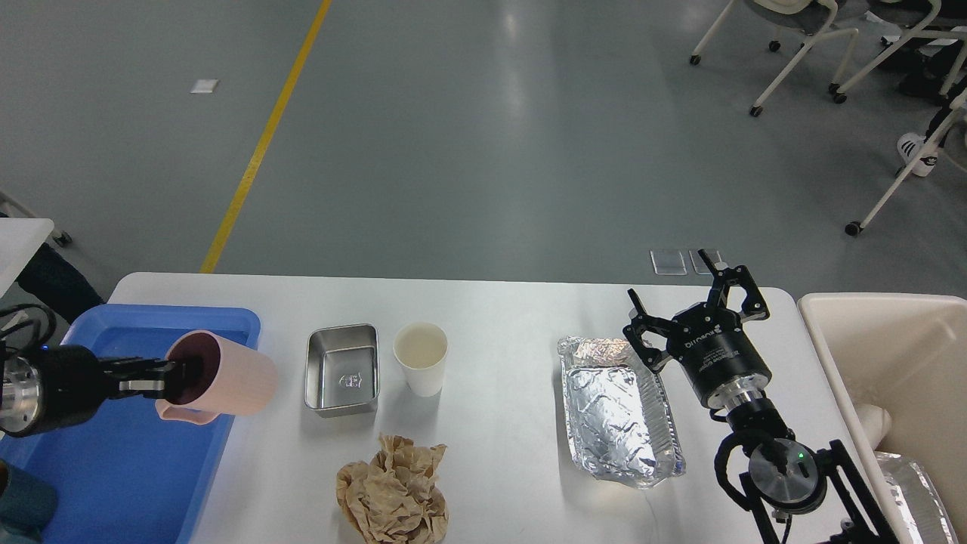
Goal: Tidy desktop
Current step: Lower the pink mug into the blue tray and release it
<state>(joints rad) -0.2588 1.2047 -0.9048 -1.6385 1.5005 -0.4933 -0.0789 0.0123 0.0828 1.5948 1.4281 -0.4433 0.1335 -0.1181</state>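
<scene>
Bright, even overhead light; soft glare streaks on grey floor (514,113); foil tray (616,412) glints; sharp focus, faint shadows

The right end effector (691,291) bears a brand name, seen inverted.

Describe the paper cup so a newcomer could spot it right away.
Start at the white desktop, about the middle. The paper cup stands upright just right of the metal tin, behind the crumpled brown paper. It's the only round white thing.
</scene>
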